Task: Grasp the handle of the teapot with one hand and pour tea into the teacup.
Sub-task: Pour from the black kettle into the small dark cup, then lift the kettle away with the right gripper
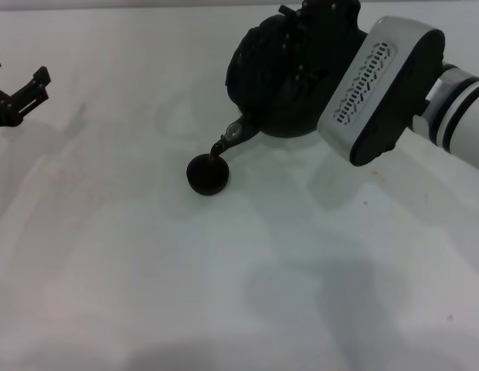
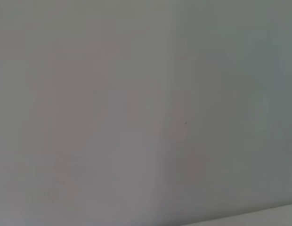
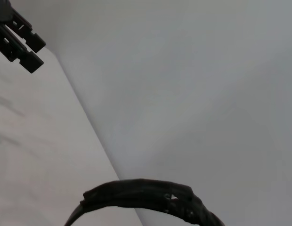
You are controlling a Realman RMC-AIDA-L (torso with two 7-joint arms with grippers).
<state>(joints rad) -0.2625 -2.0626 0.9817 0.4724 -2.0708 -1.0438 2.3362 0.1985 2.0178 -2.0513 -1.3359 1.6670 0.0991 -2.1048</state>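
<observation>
Upper centre of the head view: the teapot [image 1: 282,73] tilts, spout over the teacup [image 1: 207,174], tea streaming in. The right gripper [image 1: 321,31] is closed on the teapot's handle. Only the right wrist view shows the handle [image 3: 146,195], plus the spread left gripper [image 3: 16,40].

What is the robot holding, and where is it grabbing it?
The right gripper holds the teapot up by the handle on top, tilted so its spout meets the teacup. The left gripper holds nothing.
</observation>
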